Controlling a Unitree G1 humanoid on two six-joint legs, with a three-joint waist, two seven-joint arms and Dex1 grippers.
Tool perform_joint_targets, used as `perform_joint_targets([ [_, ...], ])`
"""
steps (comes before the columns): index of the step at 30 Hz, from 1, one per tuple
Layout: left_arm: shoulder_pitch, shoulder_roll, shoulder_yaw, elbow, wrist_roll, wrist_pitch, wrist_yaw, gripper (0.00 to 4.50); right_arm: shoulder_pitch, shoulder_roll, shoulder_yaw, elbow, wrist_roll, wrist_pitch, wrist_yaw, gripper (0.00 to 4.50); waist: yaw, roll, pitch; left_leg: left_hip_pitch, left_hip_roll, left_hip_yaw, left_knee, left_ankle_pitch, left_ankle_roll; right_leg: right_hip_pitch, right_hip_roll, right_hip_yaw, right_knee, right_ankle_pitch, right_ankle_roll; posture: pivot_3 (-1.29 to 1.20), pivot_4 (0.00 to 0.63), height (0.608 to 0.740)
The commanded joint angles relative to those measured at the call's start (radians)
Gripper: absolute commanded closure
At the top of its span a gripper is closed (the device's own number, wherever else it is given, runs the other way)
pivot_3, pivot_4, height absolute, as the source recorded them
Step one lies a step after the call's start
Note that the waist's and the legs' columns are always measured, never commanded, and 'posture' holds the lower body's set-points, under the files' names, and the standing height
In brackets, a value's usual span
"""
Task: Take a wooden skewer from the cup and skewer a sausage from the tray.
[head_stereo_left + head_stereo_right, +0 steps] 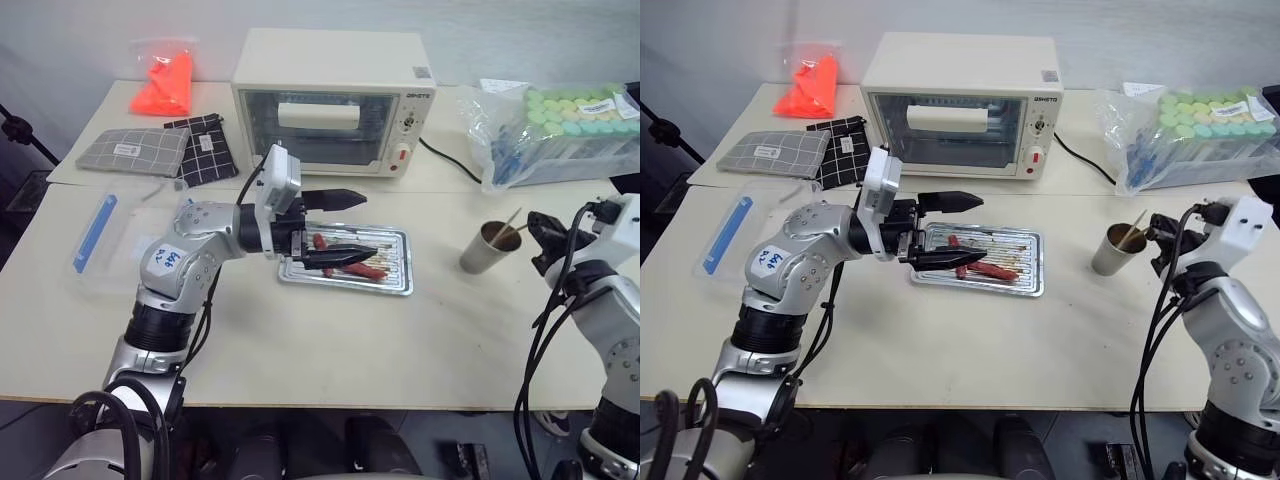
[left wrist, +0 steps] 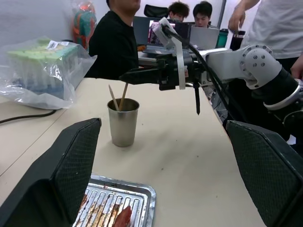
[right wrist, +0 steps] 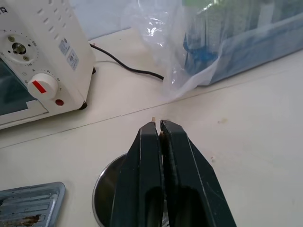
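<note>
The grey metal cup [image 1: 485, 250] stands right of the silver tray [image 1: 398, 252], with thin wooden skewers [image 2: 124, 92] leaning in it. My right gripper [image 3: 158, 125] reaches over the cup's mouth, shut on the top end of one wooden skewer; a pale tip shows between its fingertips and the stick still stands in the cup. My left gripper [image 1: 365, 224] hovers open above the tray's left half, pointing right, nothing in it. On the tray lie the long orange-red sausage [image 1: 360, 269] and a shorter, darker one [image 1: 320, 241].
A white toaster oven [image 1: 330, 100] stands behind the tray, its cord running right. A plastic bag of tubes [image 1: 560, 130] sits at the back right. A clear box with a blue clip [image 1: 110, 235] lies at the left. People [image 2: 113, 42] sit beyond the table.
</note>
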Motion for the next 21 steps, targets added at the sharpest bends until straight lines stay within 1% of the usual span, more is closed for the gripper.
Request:
perform_joint_targets([
  [1, -0.024, -0.013, 0.006, 0.002, 0.013, -0.036, -0.005, 0.00, -0.071, -0.134, -0.095, -0.079, 0.171, 0.097, -0.035, 4.48, 0.000, 0.000, 0.000, 0.000, 0.000, 0.000, 0.000, 0.000, 0.000, 0.000, 0.000, 0.000, 0.000, 0.000, 0.000, 0.00, 0.150, 0.740],
  [7, -0.015, -0.024, 0.018, 0.001, 0.009, -0.043, 0.002, 0.00, -0.095, -0.395, -0.147, -0.072, 0.436, 0.232, -0.010, 4.48, 0.002, 0.000, 0.000, -0.001, 0.000, -0.001, 0.000, 0.000, 0.000, 0.001, -0.001, -0.001, -0.001, 0.000, 0.000, 0.00, 0.150, 0.740],
  [9, -0.010, -0.029, 0.022, 0.004, 0.010, -0.048, 0.010, 0.00, -0.099, -0.456, -0.139, -0.061, 0.512, 0.243, -0.013, 4.48, 0.002, 0.000, 0.000, -0.001, 0.000, -0.001, 0.000, 0.000, 0.001, 0.001, -0.001, -0.001, -0.002, 0.000, 0.000, 0.00, 0.150, 0.740],
  [11, -0.010, -0.035, 0.025, 0.009, 0.011, -0.054, 0.017, 0.00, -0.115, -0.490, -0.115, -0.049, 0.575, 0.232, -0.028, 4.48, 0.002, 0.000, 0.000, -0.001, 0.000, -0.002, 0.000, 0.000, 0.001, 0.001, -0.001, -0.001, -0.002, 0.000, 0.000, 0.00, 0.150, 0.740],
  [14, -0.013, -0.044, 0.028, 0.010, 0.013, -0.057, 0.025, 0.00, -0.159, -0.499, -0.063, -0.024, 0.694, 0.172, -0.083, 4.48, -0.002, 0.000, 0.000, -0.001, 0.000, -0.001, 0.000, 0.000, 0.001, 0.001, 0.000, -0.001, -0.002, 0.000, 0.000, 0.00, 0.150, 0.740],
  [17, -0.014, -0.048, 0.046, -0.002, 0.006, -0.056, 0.046, 0.00, -0.217, -0.449, 0.025, 0.008, 0.942, 0.036, -0.221, 4.48, -0.002, 0.000, 0.000, -0.001, 0.001, -0.001, 0.001, 0.000, 0.001, 0.001, 0.000, -0.001, -0.002, 0.000, 0.000, 0.00, 0.150, 0.740],
  [18, -0.015, -0.048, 0.051, -0.006, 0.002, -0.053, 0.053, 0.00, -0.229, -0.431, 0.049, 0.012, 0.996, 0.000, -0.256, 4.48, -0.002, 0.000, 0.000, -0.001, 0.000, -0.001, 0.001, 0.000, 0.001, 0.001, 0.000, -0.001, -0.002, 0.000, 0.000, 0.00, 0.150, 0.740],
  [21, 0.003, -0.034, 0.064, -0.044, -0.006, -0.041, 0.068, 0.00, -0.251, -0.331, 0.126, -0.015, 1.027, -0.067, -0.308, 4.48, -0.001, 0.000, 0.000, -0.002, 0.001, -0.002, 0.002, 0.000, 0.001, 0.001, 0.000, -0.002, -0.002, 0.000, 0.000, 0.00, 0.150, 0.740],
])
